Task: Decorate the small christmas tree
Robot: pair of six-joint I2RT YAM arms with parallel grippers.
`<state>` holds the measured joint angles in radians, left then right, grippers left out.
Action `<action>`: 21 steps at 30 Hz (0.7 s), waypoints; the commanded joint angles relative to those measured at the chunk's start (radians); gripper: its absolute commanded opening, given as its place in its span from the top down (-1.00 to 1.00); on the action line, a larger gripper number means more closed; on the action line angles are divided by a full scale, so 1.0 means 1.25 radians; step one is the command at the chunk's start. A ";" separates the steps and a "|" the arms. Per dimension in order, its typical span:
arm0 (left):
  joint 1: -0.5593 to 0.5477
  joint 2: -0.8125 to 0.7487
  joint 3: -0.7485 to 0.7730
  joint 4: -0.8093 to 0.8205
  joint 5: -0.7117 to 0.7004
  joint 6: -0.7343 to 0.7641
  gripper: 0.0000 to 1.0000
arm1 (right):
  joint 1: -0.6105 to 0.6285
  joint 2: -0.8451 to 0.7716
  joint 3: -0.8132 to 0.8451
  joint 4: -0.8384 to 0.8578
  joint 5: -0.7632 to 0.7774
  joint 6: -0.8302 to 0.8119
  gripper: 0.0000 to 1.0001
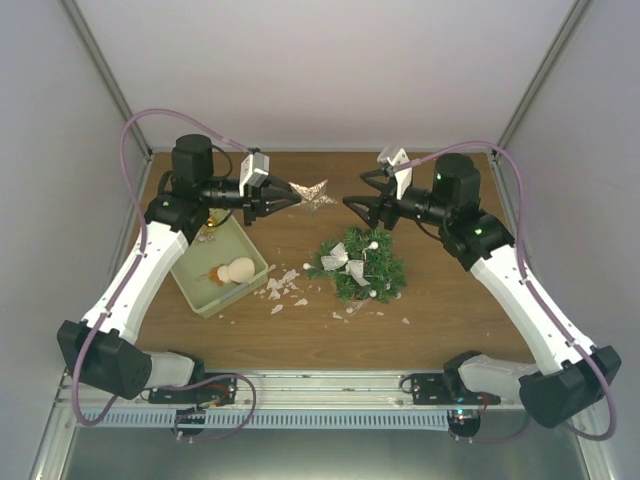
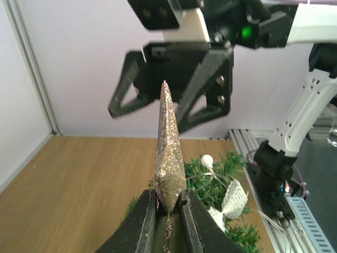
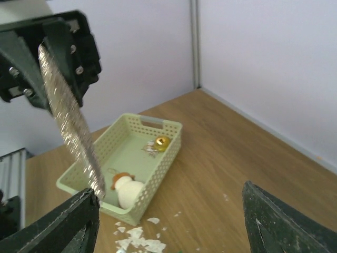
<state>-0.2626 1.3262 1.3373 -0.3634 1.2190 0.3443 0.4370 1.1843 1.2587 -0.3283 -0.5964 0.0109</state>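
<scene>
Decoration in progress, judged partly done. On the wooden table (image 1: 450, 300) the small christmas tree (image 1: 362, 266) is seen right of centre, near the right arm; whether it stands upright or lies tipped cannot be told from above. A silver bow (image 1: 337, 258) and a white bead (image 1: 372, 245) are already carried among its branches, while no topper is fitted yet. Left of the tree, well apart from it, a pale green tray (image 1: 190, 275) is set, in which a snowman ornament (image 1: 237, 270) and a gold bauble (image 3: 161, 141) are left unplaced. A glitter star (image 1: 316, 192) is clamped edge-on between the closed fingers of the left gripper (image 1: 293, 197) and is held in the air beyond the tree. Facing it, the right gripper (image 1: 356, 194) is spread wide and holds nothing; a handover of the star is judged likely. White fragments (image 1: 285, 287) are scattered between tray and tree. The path to the treetop is judged crowded by the two grippers themselves, and the bow sits close to the crown.
</scene>
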 commanded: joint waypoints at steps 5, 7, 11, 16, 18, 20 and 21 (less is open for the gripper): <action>0.014 -0.006 -0.041 0.273 0.035 -0.216 1.00 | -0.011 -0.002 -0.038 0.132 -0.166 0.050 -0.47; 0.016 0.007 -0.040 0.288 0.058 -0.242 1.00 | -0.012 0.005 -0.036 0.132 -0.180 0.048 -0.45; 0.020 0.031 -0.039 0.336 0.116 -0.294 1.00 | -0.013 0.017 -0.036 0.146 -0.218 0.051 -0.42; 0.020 0.055 -0.048 0.417 0.182 -0.376 1.00 | -0.013 0.026 -0.057 0.207 -0.275 0.083 -0.35; 0.020 0.058 -0.056 0.446 0.192 -0.401 1.00 | -0.013 0.028 -0.070 0.242 -0.299 0.105 -0.32; 0.020 0.055 -0.073 0.492 0.199 -0.435 1.00 | -0.014 0.030 -0.086 0.289 -0.326 0.137 -0.31; 0.020 0.053 -0.079 0.508 0.199 -0.446 1.00 | -0.014 0.031 -0.096 0.318 -0.334 0.155 -0.31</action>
<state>-0.2428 1.3964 1.2720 0.1101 1.4094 -0.1101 0.4305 1.2140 1.1759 -0.0818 -0.9241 0.1192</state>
